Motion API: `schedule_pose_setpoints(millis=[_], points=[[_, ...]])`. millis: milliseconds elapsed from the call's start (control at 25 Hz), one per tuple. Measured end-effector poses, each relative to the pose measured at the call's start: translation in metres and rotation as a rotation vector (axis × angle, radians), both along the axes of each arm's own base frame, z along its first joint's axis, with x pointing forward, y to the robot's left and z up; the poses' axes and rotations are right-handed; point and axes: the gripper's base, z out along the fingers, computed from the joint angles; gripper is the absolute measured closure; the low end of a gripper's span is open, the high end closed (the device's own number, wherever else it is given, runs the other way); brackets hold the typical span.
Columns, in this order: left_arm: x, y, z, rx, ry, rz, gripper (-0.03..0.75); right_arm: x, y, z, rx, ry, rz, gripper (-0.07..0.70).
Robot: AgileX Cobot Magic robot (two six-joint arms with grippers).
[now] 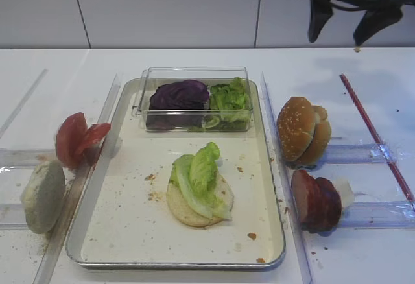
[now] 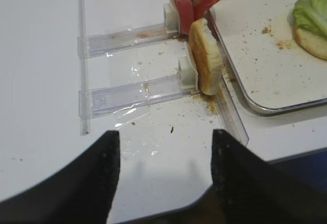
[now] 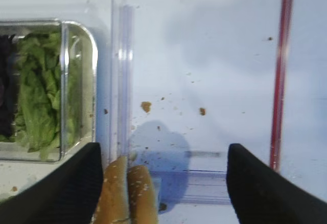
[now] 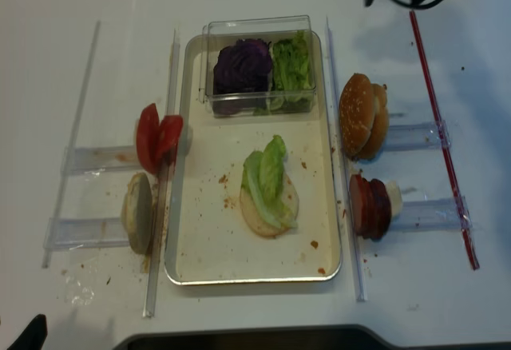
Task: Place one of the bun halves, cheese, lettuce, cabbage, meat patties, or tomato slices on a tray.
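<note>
Black and wedge-shaped, the right pincer (image 3: 163, 183) hangs with its fingers spread wide apart and nothing between them. Its own camera shows, just below and inside its left finger, the seeded tan crowns of the top buns (image 3: 125, 191) standing on edge in a clear plastic rack; the high views give their full round shape. Beyond the fingers lies a crumb-speckled white table (image 3: 214, 55), with a red strip (image 3: 280, 75) off the right finger.

Only the left wrist view shows the left pincer (image 2: 161, 178), likewise parted and empty, well above the table. Ahead of it a pale bun half (image 2: 206, 56) stands upright in its rack, glossy tomato slices (image 2: 191, 1) behind it.

From above, the metal tray (image 1: 91, 200) holds a flat bun base (image 1: 188, 207) draped with a crinkled lettuce leaf (image 1: 200, 175). At the tray's far end, a clear box (image 1: 194, 99) contains purple cabbage (image 1: 178, 94) and more lettuce (image 1: 230, 99). Dark meat patties (image 1: 316, 201) stand beside the tray's right edge.
</note>
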Motion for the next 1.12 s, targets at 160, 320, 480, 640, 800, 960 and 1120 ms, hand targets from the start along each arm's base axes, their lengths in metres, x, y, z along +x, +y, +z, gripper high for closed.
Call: schedule_pose_setpoints(millis=[160,320,480,640,800,960,1120], points=[[0.0,0.0,0.0,0.0,0.0,0.0,0.351,-0.001,-0.027,0.01,-0.012,-0.029,-0.027,0.121],[0.0,0.0,0.0,0.0,0.0,0.0,0.351,-0.006,-0.044,0.017,-0.041,-0.045,-0.039,0.139],[0.0,0.0,0.0,0.0,0.0,0.0,0.351,-0.017,-0.05,0.02,-0.046,-0.042,-0.049,0.176],[0.0,0.0,0.0,0.0,0.0,0.0,0.351,-0.029,-0.051,0.021,-0.048,-0.032,-0.047,0.206],[0.0,0.0,0.0,0.0,0.0,0.0,0.351,-0.049,-0.052,0.024,-0.049,-0.029,-0.045,0.213],[0.0,0.0,0.0,0.0,0.0,0.0,0.351,-0.078,-0.055,0.029,-0.052,-0.03,-0.042,0.213],[0.0,0.0,0.0,0.0,0.0,0.0,0.351,-0.116,-0.058,0.036,-0.055,-0.052,-0.027,0.214]])
